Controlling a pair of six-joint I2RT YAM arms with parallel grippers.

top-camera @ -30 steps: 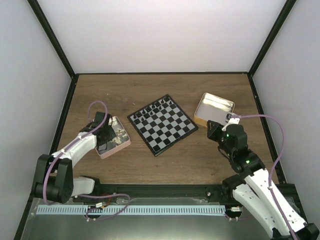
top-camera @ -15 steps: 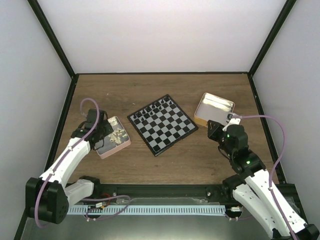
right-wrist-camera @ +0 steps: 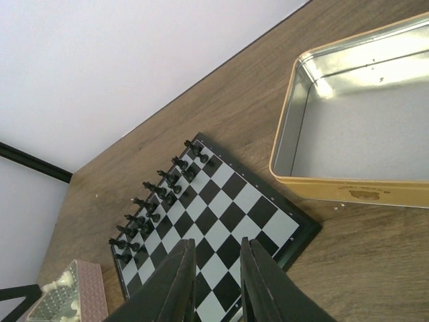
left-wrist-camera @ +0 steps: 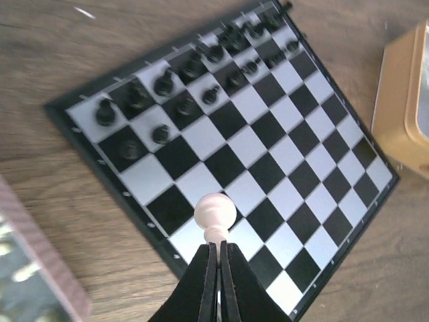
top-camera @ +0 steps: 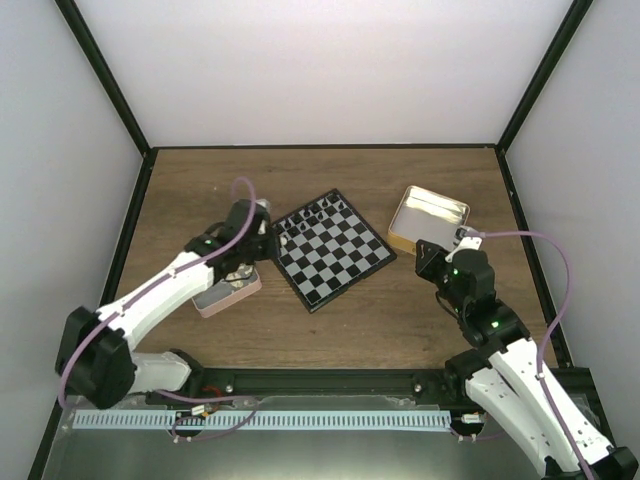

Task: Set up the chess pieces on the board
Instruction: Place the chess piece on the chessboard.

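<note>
The chess pieces [right-wrist-camera: 60, 300] in cream-white mostly lie in the pink tin [top-camera: 226, 294] at the left of the top view. As far as both wrist views show, none stands on the board [left-wrist-camera: 268, 171] yet, while the black pieces [left-wrist-camera: 161, 84] already fill two rows along its upper-left edge. The whole white side looks still to be done. The left tool [left-wrist-camera: 218, 247] is clenched on one cream-white pawn [left-wrist-camera: 214, 213], gripped by its head above the board's lower-left rim. The right tool [right-wrist-camera: 216, 243] hangs released, nothing between its fingers, over the bench near the gold tin [right-wrist-camera: 295, 181]. Since a second ago the left arm has swung from over the pink tin to the board's left corner; the right arm has not moved.
</note>
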